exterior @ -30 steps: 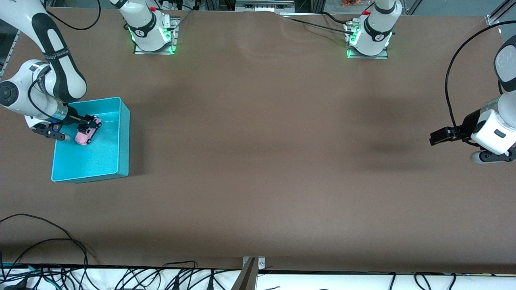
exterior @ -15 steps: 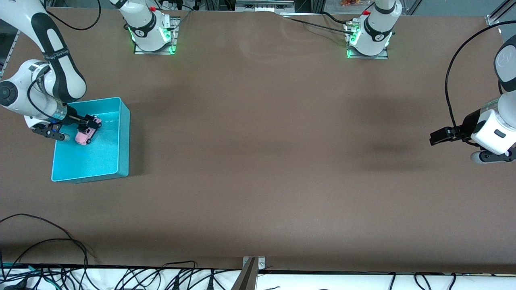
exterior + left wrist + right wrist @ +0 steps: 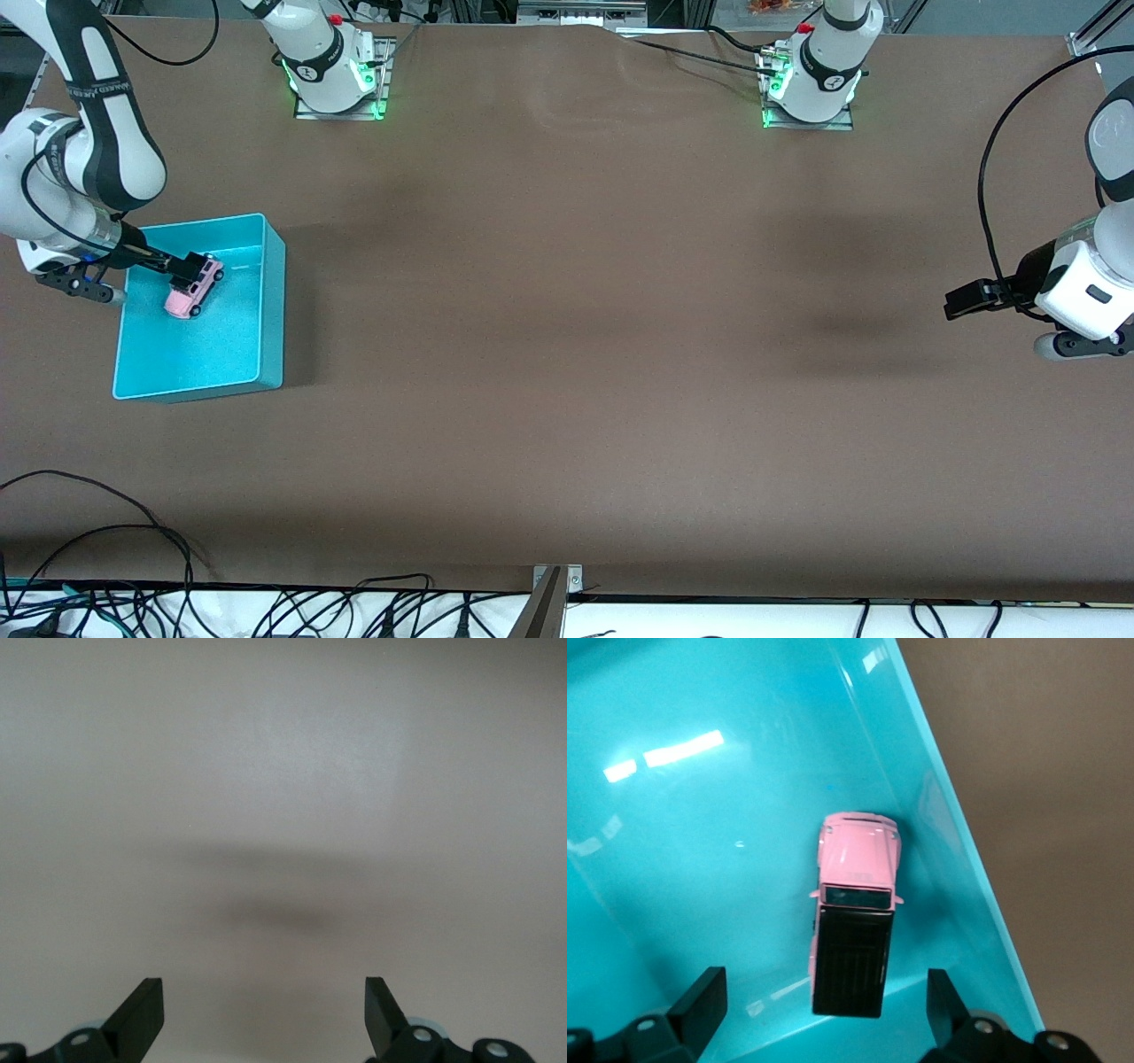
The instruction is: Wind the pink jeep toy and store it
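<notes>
Pink jeep toy (image 3: 192,288) lies inside the turquoise bin (image 3: 270,301), so storing looks done. Right gripper (image 3: 824,1010) hangs spread above it; left gripper (image 3: 264,1010) waits spread over bare desk (image 3: 576,354).

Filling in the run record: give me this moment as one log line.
pink jeep toy: in turquoise bin, released | right end effector: open, above jeep | left end effector: open, waiting over bare table

Clearly a robotics lab: two white robot arms (image 3: 323,53) bolted on metal plates along one edge of a brown-covered table (image 3: 585,354), green status lights glowing, loose black cables (image 3: 266,611) tangled at the opposite edge.
</notes>
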